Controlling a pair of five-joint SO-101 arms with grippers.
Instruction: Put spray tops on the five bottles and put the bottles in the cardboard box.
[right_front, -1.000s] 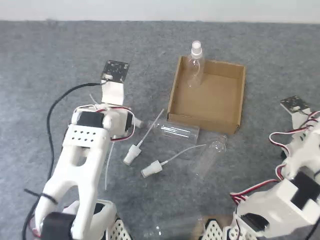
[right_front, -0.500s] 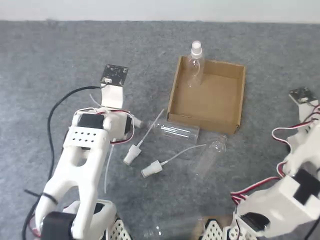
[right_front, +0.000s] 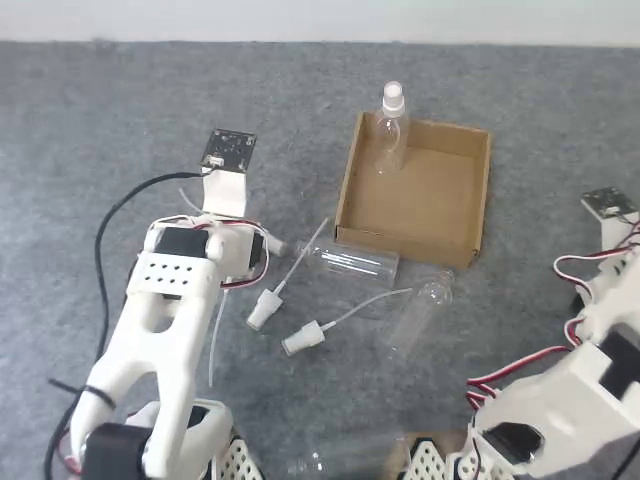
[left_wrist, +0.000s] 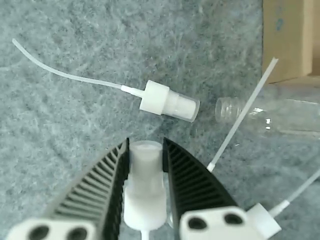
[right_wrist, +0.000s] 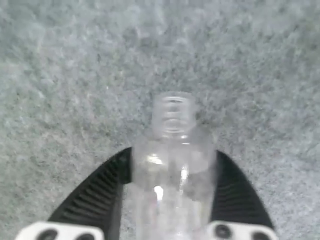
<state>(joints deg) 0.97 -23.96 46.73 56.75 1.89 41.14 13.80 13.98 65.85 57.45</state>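
Note:
My left gripper (left_wrist: 146, 146) is shut on a white spray top (left_wrist: 145, 192), held just above the grey mat. Another spray top (left_wrist: 167, 102) with a long dip tube lies right beyond it, beside the open neck of a clear bottle (left_wrist: 280, 117) lying on its side. My right gripper (right_wrist: 172, 157) is shut on a clear bottle (right_wrist: 172, 132) whose neck has no top. In the high view the cardboard box (right_front: 345, 195) holds one capped bottle (right_front: 392, 130) standing in its back left corner.
Two loose spray tops (right_front: 265, 305) (right_front: 303, 337) and a second lying bottle (right_front: 420, 310) rest in front of the box. A further clear bottle (right_front: 340, 460) lies near the front edge between the arm bases. The left arm (right_front: 170, 310) stands left of the tops.
The right arm has stayed at the right edge of the high view. The left arm shifted slightly nearer and then held still.

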